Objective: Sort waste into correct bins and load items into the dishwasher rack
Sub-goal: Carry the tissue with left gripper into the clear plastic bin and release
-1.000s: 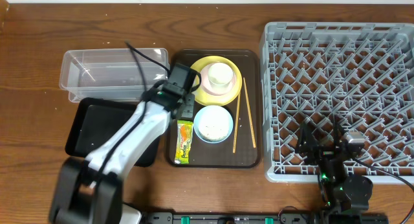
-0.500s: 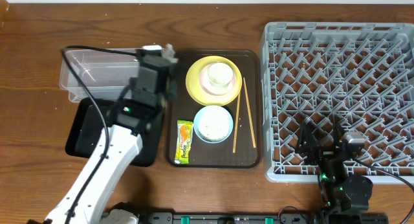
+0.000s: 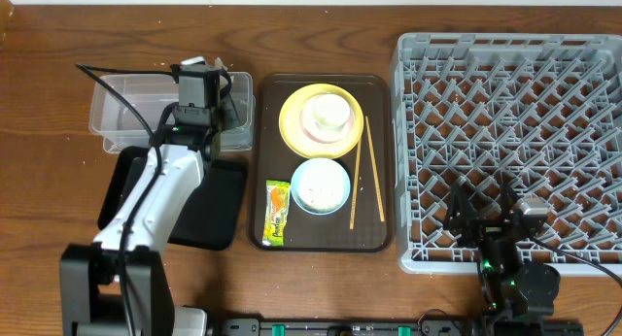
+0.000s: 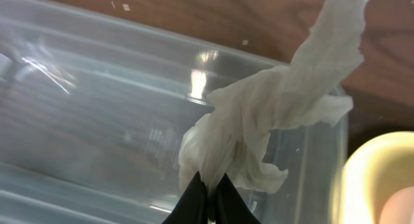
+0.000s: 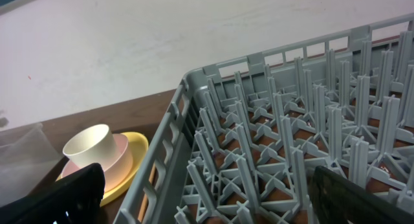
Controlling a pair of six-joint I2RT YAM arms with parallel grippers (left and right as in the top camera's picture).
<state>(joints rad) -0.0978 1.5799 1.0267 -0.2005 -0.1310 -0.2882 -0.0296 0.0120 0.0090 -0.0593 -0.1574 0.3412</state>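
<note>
Pinching a crumpled white paper scrap (image 4: 259,114) in my left fingers (image 4: 193,201) over the clear plastic tub (image 4: 97,107); right fingers (image 5: 58,198) spread, empty.

paper scrap (image 4: 259,114): top cut off; | yellow plate (image 4: 369,179): blurred, cropped

- Paper scrap (image 4: 259,120): white.
- Tub (image 3: 126,108): clear.
- Shallow tray (image 3: 222,208): black.
- Plate (image 3: 292,122): yellow.
- Cup (image 3: 328,113): white.
- Small bowl (image 3: 310,134): pink.
- Larger bowl (image 3: 321,185): light blue.
- Wrapper (image 3: 278,212): yellow, green, orange.
- Rack (image 3: 505,132): grey lattice.
- Table (image 3: 321,35): brown wood grain.
</note>
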